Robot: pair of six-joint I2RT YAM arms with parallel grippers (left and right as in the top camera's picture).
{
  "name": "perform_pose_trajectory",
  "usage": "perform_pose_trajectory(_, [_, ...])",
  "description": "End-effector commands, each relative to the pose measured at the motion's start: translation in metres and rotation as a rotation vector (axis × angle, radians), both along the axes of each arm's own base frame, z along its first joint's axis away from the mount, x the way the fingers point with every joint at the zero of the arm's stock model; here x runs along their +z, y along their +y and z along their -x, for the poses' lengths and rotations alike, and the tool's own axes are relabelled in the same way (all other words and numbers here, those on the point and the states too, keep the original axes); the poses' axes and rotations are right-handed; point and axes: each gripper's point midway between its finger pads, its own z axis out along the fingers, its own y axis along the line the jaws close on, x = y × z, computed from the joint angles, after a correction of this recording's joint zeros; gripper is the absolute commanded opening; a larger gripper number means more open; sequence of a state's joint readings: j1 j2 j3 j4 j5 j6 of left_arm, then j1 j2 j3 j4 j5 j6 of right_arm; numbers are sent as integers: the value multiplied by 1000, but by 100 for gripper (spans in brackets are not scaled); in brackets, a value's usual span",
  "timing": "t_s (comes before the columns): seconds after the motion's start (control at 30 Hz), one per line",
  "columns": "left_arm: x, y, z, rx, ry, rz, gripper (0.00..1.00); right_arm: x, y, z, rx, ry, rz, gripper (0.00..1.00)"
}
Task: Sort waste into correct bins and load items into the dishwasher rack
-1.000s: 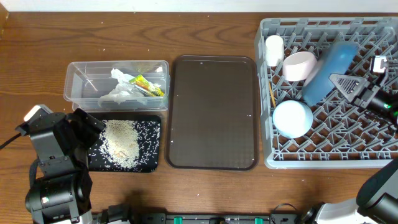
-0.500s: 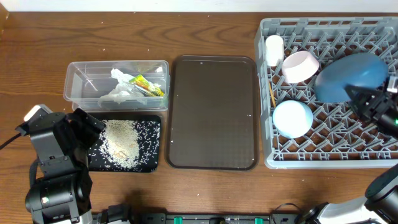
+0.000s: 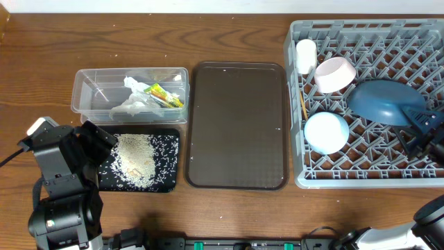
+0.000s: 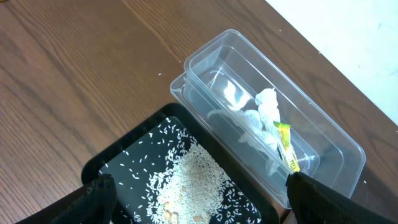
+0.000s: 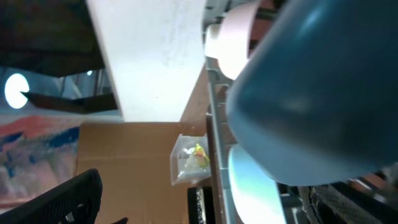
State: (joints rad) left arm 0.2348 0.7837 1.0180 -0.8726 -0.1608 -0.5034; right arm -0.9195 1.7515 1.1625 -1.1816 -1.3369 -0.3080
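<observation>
The large dark blue bowl lies tilted on the pegs of the grey dishwasher rack, and it fills the upper right of the right wrist view. My right gripper is just right of the bowl's rim, open and holding nothing. Also in the rack are the pink bowl, the white cup, the light blue bowl and the chopsticks. The napkin and wrapper lie in the clear tub. Rice covers the black tray. My left gripper hovers open over it.
The dark brown serving tray sits between the bins and the rack. The left arm's body stands at the table's front left corner. Bare wooden table runs along the back.
The right gripper held the dark blue bowl on edge, then let go. The bowl has tipped down onto the pegs, and the gripper has opened and drawn back towards the front right.
</observation>
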Motion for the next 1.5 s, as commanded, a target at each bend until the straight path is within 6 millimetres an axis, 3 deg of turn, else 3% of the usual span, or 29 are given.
perform_pose_trajectory(0.0, [5, 3, 1, 8, -8, -11, 90, -2, -8, 7, -29, 61, 24, 99])
perform_pose_trajectory(0.2, [5, 3, 1, 8, -8, -11, 90, 5, -3, 20, -36, 107, 54, 99])
perform_pose_trajectory(0.4, [5, 2, 1, 8, -8, -11, 90, 21, -9, 32, -87, 132, 191, 99])
perform_pose_trajectory(0.5, [5, 2, 1, 8, -8, -11, 90, 25, -15, 38, -129, 189, 324, 99])
perform_pose_trajectory(0.63, [5, 2, 1, 8, -8, -11, 90, 11, -30, 58, -221, 432, 580, 99])
perform_pose_trajectory(0.73, [5, 3, 1, 8, -8, -11, 90, 16, -28, 59, -252, 513, 788, 99])
perform_pose_trajectory(0.83, [5, 3, 1, 8, -8, -11, 90, 28, -5, 41, -188, 456, 972, 99])
perform_pose_trajectory(0.93, [5, 3, 1, 8, -8, -11, 90, 37, 44, 12, 0, 289, 1107, 99])
perform_pose_trajectory(1.03, [5, 3, 1, 8, -8, -11, 90, 34, 75, -4, 95, 236, 1227, 99])
perform_pose_trajectory(1.27, [5, 3, 1, 8, -8, -11, 90, 19, 117, -20, 226, 193, 1331, 99])
perform_pose_trajectory(1.47, [5, 3, 1, 8, -8, -11, 90, 11, 126, -18, 274, 205, 1332, 99])
